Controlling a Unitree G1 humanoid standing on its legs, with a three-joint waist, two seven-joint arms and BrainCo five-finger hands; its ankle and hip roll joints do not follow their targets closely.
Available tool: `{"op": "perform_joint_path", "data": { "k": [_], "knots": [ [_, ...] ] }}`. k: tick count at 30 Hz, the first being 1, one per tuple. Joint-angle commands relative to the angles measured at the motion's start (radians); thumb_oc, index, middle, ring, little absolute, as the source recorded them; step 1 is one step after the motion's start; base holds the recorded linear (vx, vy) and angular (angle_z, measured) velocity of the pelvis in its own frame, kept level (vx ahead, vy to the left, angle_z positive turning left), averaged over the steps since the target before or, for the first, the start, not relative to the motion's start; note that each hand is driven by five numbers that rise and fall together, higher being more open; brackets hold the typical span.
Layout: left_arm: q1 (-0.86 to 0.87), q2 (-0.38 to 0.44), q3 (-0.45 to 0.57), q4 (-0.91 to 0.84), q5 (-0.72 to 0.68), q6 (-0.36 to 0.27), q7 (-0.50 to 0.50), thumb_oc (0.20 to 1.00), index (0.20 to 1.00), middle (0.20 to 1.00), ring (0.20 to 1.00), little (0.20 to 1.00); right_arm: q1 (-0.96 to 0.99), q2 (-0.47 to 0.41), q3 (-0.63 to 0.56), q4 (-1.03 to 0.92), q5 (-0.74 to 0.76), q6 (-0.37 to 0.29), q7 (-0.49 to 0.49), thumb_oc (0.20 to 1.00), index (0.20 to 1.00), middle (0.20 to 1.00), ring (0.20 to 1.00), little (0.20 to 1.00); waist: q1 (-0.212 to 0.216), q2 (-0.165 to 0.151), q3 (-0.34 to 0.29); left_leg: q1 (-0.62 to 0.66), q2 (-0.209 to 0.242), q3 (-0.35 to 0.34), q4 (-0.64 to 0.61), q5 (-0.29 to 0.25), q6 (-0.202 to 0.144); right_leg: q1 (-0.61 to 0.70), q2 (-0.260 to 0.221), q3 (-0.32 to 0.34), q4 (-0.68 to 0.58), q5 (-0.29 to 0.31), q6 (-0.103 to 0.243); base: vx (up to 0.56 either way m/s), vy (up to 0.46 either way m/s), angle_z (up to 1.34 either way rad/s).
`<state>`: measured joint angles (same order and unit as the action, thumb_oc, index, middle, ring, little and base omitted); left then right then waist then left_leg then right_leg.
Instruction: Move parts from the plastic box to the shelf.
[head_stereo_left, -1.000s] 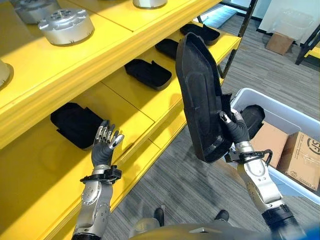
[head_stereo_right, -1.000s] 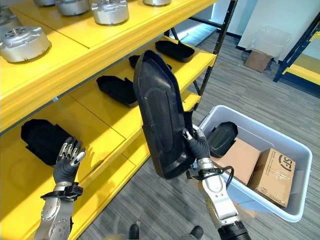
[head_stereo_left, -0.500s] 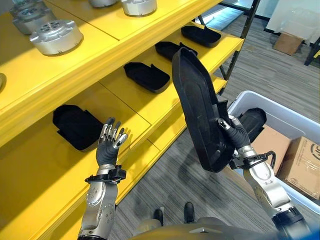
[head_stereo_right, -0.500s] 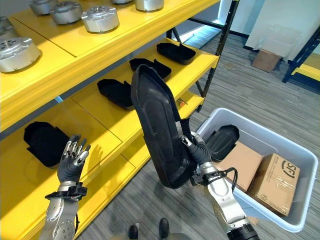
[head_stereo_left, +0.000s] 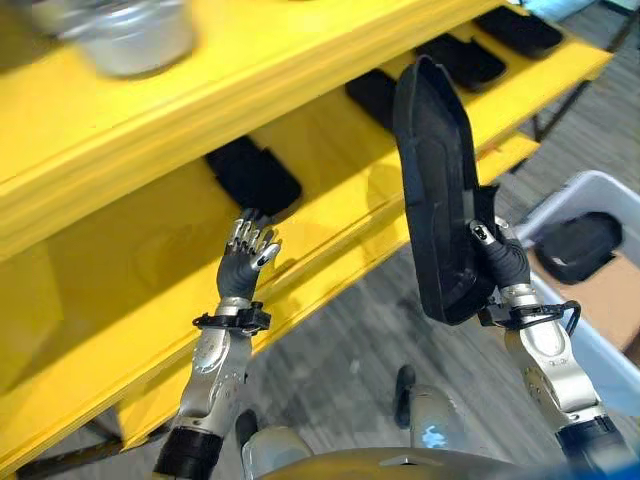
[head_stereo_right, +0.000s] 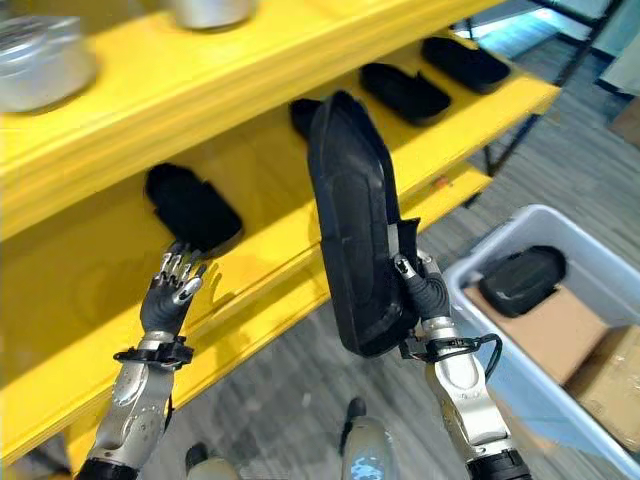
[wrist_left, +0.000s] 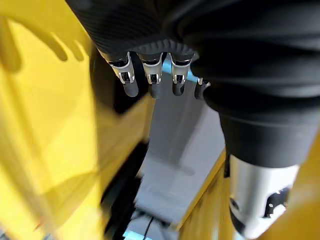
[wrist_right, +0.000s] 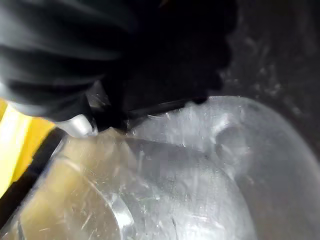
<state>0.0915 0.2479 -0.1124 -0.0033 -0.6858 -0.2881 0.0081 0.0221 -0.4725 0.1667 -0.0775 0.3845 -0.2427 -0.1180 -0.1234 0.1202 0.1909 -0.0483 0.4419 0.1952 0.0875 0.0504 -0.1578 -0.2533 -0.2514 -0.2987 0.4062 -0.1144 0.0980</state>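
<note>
A: Left eye view first. What's the right hand (head_stereo_left: 500, 262) doing?

B: Fingers curled round the lower end of a long black part (head_stereo_left: 437, 190), clamped on it. The part stands nearly upright, in the air in front of the yellow shelf (head_stereo_left: 330, 215), off the shelf board.

A: Left hand (head_stereo_left: 246, 255)?

B: Raised at the front edge of the lower shelf board, fingers straight and spread, nothing in it. The left wrist view agrees: fingertips (wrist_left: 152, 90) in a loose row, nothing between them.

A: Other parts?

B: One black part (head_stereo_left: 252, 175) lies on the lower board toward its back, just past the left hand's fingers. Three more black parts (head_stereo_right: 405, 92) sit in a row farther along the same board toward its right end. On the upper board, near its front edge, a round silver metal part (head_stereo_right: 45, 70), and another (head_stereo_right: 208, 10) beside it.

A: And the box?

B: Grey plastic box (head_stereo_right: 465, 285) on the floor to the right of the shelf, behind the right arm. Inside, one black part (head_stereo_right: 522, 280) at the far-left end, with cardboard boxes (head_stereo_right: 555, 335) beside it.

A: Right wrist view?

B: Dark cover and a blurred pale surface; can't tell more.
</note>
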Motion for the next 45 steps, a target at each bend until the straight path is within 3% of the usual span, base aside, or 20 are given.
{"op": "perform_joint_path", "data": {
  "k": [1, 3, 4, 7, 13, 19, 29, 32, 37, 40, 42, 45],
  "knots": [
    [0.040, 0.096, 0.066, -0.077, -0.002, -0.039, 0.003, 1.000, 1.000, 1.000, 1.000, 1.000, -0.066, 0.035, 0.045, -0.035, -0.011, -0.087, -0.018, 0.200, 0.200, 0.200, 0.200, 0.200, 0.037, -0.073, -0.050, 0.088, -0.008, 0.006, -0.175, 0.121, -0.028, -0.058, 0.005, 0.099, -0.007, 0.094, 0.050, -0.01, 0.188, 0.80],
    [0.048, 0.105, 0.074, -0.086, 0.002, -0.037, -0.003, 1.000, 1.000, 1.000, 1.000, 1.000, -0.058, 0.042, 0.037, -0.035, -0.003, -0.085, -0.013, 0.200, 0.200, 0.200, 0.200, 0.200, 0.052, -0.086, -0.048, 0.076, -0.033, -0.003, -0.157, 0.096, -0.021, -0.029, -0.019, 0.098, -0.037, 0.111, 0.065, 0.06, 0.192, 0.41],
    [0.064, 0.114, 0.089, -0.097, 0.008, -0.039, -0.009, 1.000, 1.000, 1.000, 1.000, 1.000, -0.048, 0.046, 0.035, -0.035, -0.001, -0.082, -0.001, 0.200, 0.200, 0.200, 0.200, 0.200, 0.069, -0.103, -0.046, 0.068, -0.059, -0.013, -0.123, 0.053, -0.012, 0.008, -0.044, 0.090, -0.062, 0.125, 0.080, 0.10, 0.204, 0.48],
    [0.070, 0.118, 0.102, -0.095, 0.006, -0.039, -0.008, 1.000, 1.000, 1.000, 1.000, 1.000, -0.045, 0.051, 0.041, -0.032, -0.003, -0.069, 0.015, 0.200, 0.200, 0.200, 0.200, 0.200, 0.088, -0.133, -0.028, 0.036, -0.099, -0.038, -0.022, -0.011, -0.003, 0.060, -0.082, 0.079, -0.090, 0.141, 0.096, 0.06, 0.152, 0.38],
    [0.065, 0.133, 0.113, -0.096, 0.006, -0.040, 0.005, 1.000, 1.000, 1.000, 1.000, 1.000, -0.049, 0.069, 0.084, -0.007, 0.021, -0.049, 0.043, 0.200, 0.200, 0.200, 0.200, 0.200, 0.119, -0.170, -0.002, -0.031, -0.156, -0.096, 0.110, -0.089, 0.010, 0.142, -0.132, 0.046, -0.121, 0.146, 0.109, 0.05, 0.092, 0.22],
    [0.065, 0.142, 0.128, -0.101, 0.012, -0.040, 0.016, 1.000, 1.000, 1.000, 1.000, 1.000, -0.090, 0.094, 0.149, 0.036, 0.037, -0.030, 0.067, 0.200, 0.200, 0.200, 0.200, 0.200, 0.156, -0.190, 0.012, -0.075, -0.191, -0.132, 0.172, -0.123, 0.023, 0.179, -0.156, 0.023, -0.137, 0.151, 0.114, 0.04, 0.057, 0.18],
    [0.055, 0.163, 0.165, -0.086, 0.024, -0.040, 0.061, 1.000, 1.000, 1.000, 1.000, 1.000, -0.312, 0.181, 0.298, 0.086, 0.043, -0.020, 0.075, 0.200, 0.200, 0.200, 0.200, 0.200, 0.276, -0.226, 0.027, -0.143, -0.251, -0.199, 0.215, -0.142, 0.045, 0.233, -0.182, -0.052, -0.162, 0.167, 0.119, 0.03, 0.011, 0.29],
    [0.046, 0.174, 0.161, -0.086, 0.022, -0.040, 0.069, 1.000, 1.000, 1.000, 1.000, 1.000, -0.396, 0.226, 0.318, 0.149, 0.047, -0.021, 0.046, 0.200, 0.200, 0.200, 0.200, 0.200, 0.310, -0.229, 0.029, -0.156, -0.261, -0.211, 0.223, -0.147, 0.051, 0.236, -0.185, -0.066, -0.163, 0.175, 0.121, 0.03, -0.007, 0.21],
    [0.026, 0.220, 0.102, -0.103, -0.019, -0.031, 0.059, 1.000, 1.000, 1.000, 1.000, 1.000, -0.654, 0.301, 0.270, 0.348, 0.026, -0.017, -0.086, 0.200, 0.200, 0.200, 0.200, 0.200, 0.388, -0.220, 0.052, -0.206, -0.279, -0.246, 0.269, -0.154, 0.060, 0.231, -0.191, -0.086, -0.140, 0.166, 0.117, 0.00, -0.014, 0.18],
    [0.021, 0.240, 0.076, -0.110, -0.040, -0.028, 0.049, 1.000, 1.000, 1.000, 1.000, 1.000, -0.752, 0.297, 0.238, 0.406, 0.037, -0.019, -0.122, 0.200, 0.200, 0.200, 0.200, 0.200, 0.401, -0.209, 0.075, -0.232, -0.280, -0.255, 0.304, -0.163, 0.062, 0.210, -0.190, -0.080, -0.109, 0.152, 0.111, -0.07, 0.005, 0.13],
    [-0.002, 0.284, 0.024, -0.120, -0.074, -0.026, 0.038, 1.000, 1.000, 1.000, 1.000, 1.000, -0.966, 0.264, 0.184, 0.557, 0.070, -0.019, -0.201, 0.200, 0.200, 0.200, 0.200, 0.200, 0.413, -0.175, 0.123, -0.304, -0.275, -0.280, 0.394, -0.186, 0.064, 0.133, -0.193, -0.056, -0.012, 0.112, 0.100, -0.19, 0.027, 0.06],
    [-0.019, 0.302, -0.006, -0.127, -0.090, -0.030, 0.036, 1.000, 1.000, 1.000, 1.000, 1.000, -1.055, 0.259, 0.168, 0.632, 0.093, -0.024, -0.234, 0.200, 0.200, 0.200, 0.200, 0.200, 0.411, -0.155, 0.146, -0.344, -0.275, -0.291, 0.446, -0.203, 0.065, 0.089, -0.196, -0.040, 0.047, 0.080, 0.095, -0.11, 0.025, 0.01]
  ]
}}
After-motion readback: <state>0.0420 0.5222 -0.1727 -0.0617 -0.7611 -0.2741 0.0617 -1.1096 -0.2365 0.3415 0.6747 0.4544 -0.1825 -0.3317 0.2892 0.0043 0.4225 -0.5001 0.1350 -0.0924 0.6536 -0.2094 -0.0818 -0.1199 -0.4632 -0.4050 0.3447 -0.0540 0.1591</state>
